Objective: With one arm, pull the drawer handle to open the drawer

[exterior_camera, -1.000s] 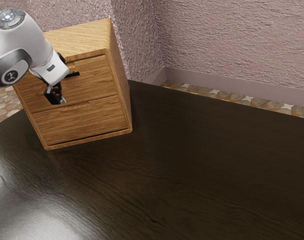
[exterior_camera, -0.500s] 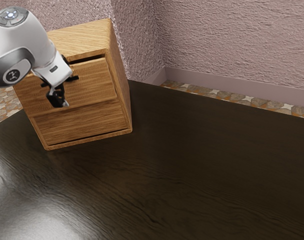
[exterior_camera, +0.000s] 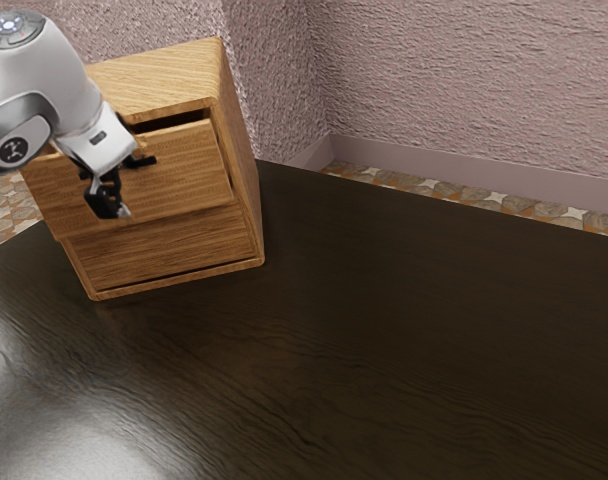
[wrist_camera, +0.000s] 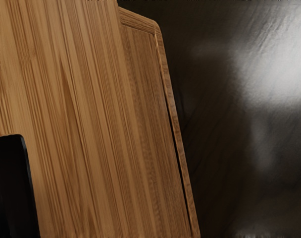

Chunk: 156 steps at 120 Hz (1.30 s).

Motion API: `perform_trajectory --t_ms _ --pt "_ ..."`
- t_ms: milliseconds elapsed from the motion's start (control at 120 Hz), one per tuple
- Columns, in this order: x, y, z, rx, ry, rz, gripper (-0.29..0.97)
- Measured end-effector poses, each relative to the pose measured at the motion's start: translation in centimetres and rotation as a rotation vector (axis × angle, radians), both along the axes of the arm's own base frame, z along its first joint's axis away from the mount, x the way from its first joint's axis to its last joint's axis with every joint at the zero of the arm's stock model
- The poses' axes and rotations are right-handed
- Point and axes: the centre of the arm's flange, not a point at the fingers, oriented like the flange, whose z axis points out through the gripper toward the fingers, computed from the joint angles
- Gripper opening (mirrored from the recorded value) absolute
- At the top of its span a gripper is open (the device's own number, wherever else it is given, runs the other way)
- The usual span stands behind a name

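The dark wooden table [exterior_camera: 384, 350] runs bare and glossy from its near edge back to its far corner on the exterior view's left, where a small oak cabinet [exterior_camera: 174, 75] stands close to the rough plaster wall [exterior_camera: 464, 70]. Its lower drawer [exterior_camera: 174, 245] sits flush and shut. The top drawer [exterior_camera: 179, 165], the one being worked, stands a little proud of the carcass, with a dark gap open behind its upper edge. I judge the pull begun but far from finished, with most of the travel still to come. The white arm [exterior_camera: 34, 80] comes in from the exterior view's upper left, and its black gripper [exterior_camera: 108, 200] hangs against the top drawer's front, where the handle must be. I cannot tell whether the claw is clamped on it. The exterior view gives the gap and the whole cabinet. The wrist view gives only close wood grain, the cabinet's edge against the table's glare, and a black shape [wrist_camera: 8, 193] under the hand that I cannot identify.
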Motion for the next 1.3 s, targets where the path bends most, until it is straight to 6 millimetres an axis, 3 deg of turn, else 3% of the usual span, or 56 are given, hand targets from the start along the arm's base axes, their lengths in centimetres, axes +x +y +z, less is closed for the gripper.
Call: perform_trajectory --t_ms 283,700,775,1300 --pt "-1.3 -1.6 0.4 0.005 0.01 -0.005 0.69" --pt "-2.9 -3.8 0.7 0.006 0.009 -0.016 0.67" --pt "-3.4 -4.5 0.5 0.009 0.015 -0.018 0.71" --pt "-5.5 -6.7 -0.1 0.005 0.026 -0.007 0.68"
